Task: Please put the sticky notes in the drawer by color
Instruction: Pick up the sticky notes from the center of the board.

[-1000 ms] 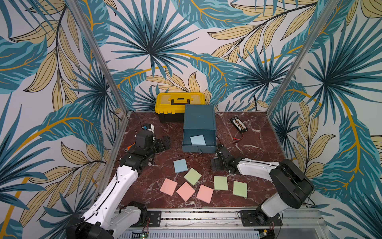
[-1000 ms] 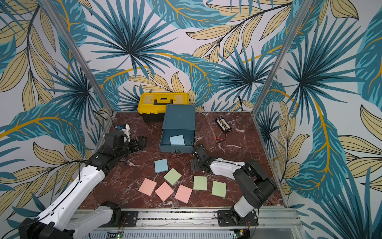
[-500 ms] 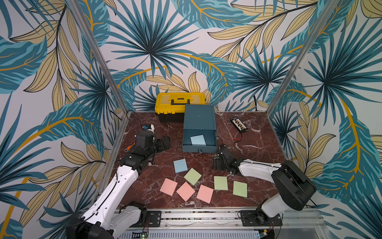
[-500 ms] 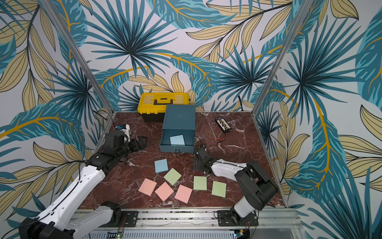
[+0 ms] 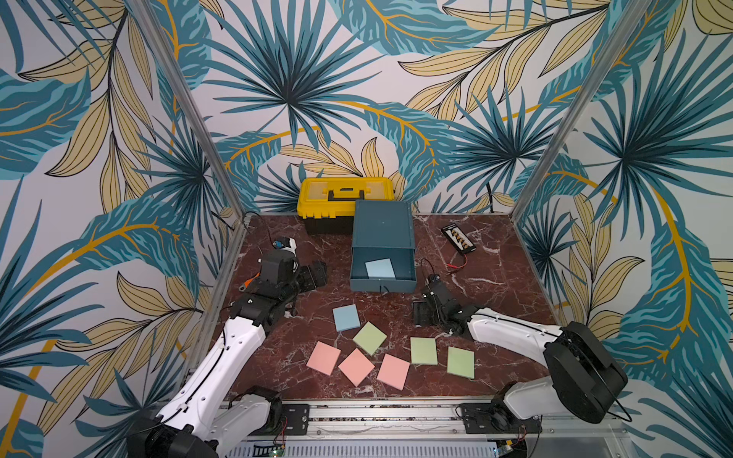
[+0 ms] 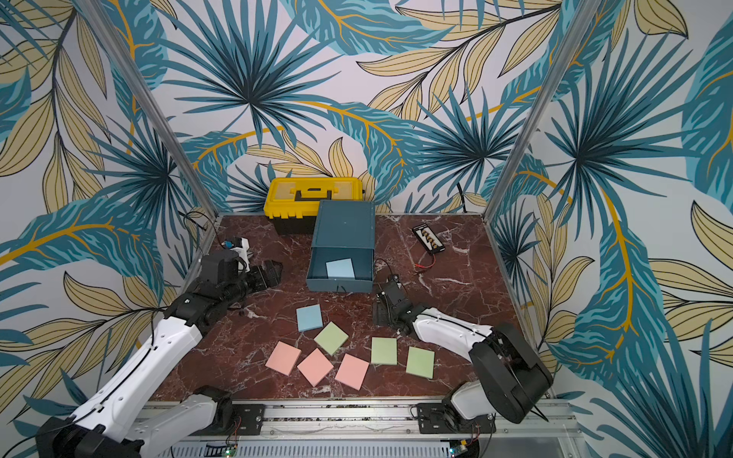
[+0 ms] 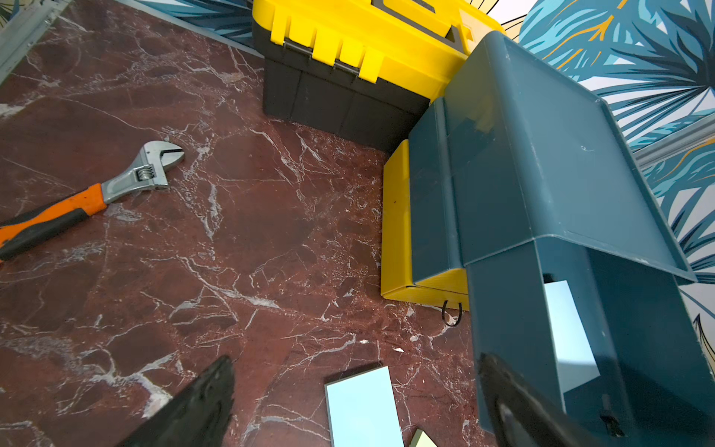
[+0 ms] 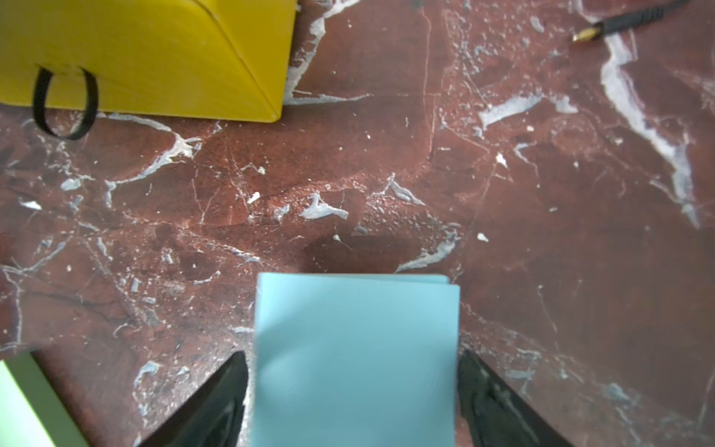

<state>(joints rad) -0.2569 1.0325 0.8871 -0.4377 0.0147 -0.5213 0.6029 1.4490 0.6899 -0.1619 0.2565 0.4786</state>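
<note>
The teal drawer cabinet (image 5: 382, 230) stands at the back, and its top drawer is pulled out with one blue sticky note (image 5: 380, 268) inside. On the marble lie a blue note (image 5: 346, 317), three green notes (image 5: 369, 338) (image 5: 423, 350) (image 5: 460, 362) and three pink notes (image 5: 323, 358) (image 5: 356, 366) (image 5: 393, 371). My right gripper (image 8: 352, 371) sits low, right of the drawer front, with a finger against each side edge of another blue note (image 8: 356, 348). In both top views that note is hidden under the gripper (image 5: 420, 313). My left gripper (image 7: 356, 362) hangs open and empty, left of the cabinet.
A yellow toolbox (image 5: 345, 198) stands behind the cabinet. A black board with red and black leads (image 5: 458, 239) lies at the back right. An orange-handled wrench (image 7: 96, 193) lies by the left wall. The closed yellow drawers (image 7: 398, 232) have black loop pulls.
My right gripper has risen slightly, and its fingers have come in against the blue note. The left arm has not moved.
</note>
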